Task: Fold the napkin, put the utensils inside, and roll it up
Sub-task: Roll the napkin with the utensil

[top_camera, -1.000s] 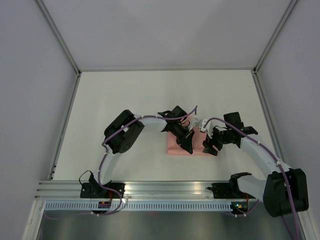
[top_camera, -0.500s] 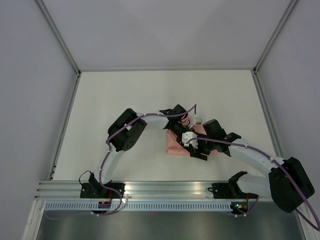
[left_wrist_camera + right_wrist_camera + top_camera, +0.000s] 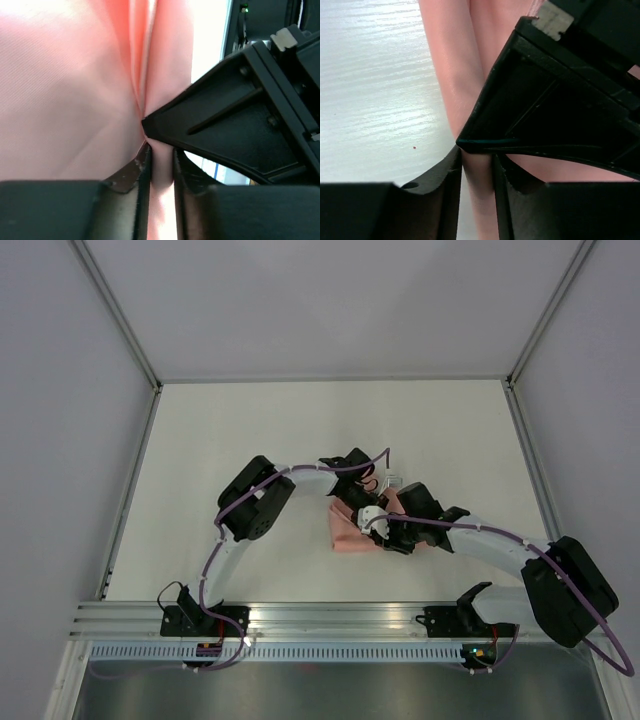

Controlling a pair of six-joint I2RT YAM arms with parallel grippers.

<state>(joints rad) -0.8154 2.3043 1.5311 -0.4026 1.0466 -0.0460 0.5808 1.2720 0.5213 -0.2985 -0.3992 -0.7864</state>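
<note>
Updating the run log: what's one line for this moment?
left gripper jaws: shut on napkin | right gripper jaws: shut on napkin | grippers: close together

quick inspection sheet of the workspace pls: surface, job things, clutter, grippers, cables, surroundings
surface: white matte table, one tiny dark speck
job's things: thin salmon-pink cloth napkin bunched beneath both grippers; utensils nothing seen
clutter: nothing seen
grippers: left gripper shut on a napkin fold; right gripper shut on a napkin fold, the two tips close together
cables: purple cables run along both arms
surroundings: plain white walls; aluminium rail at near edge
</note>
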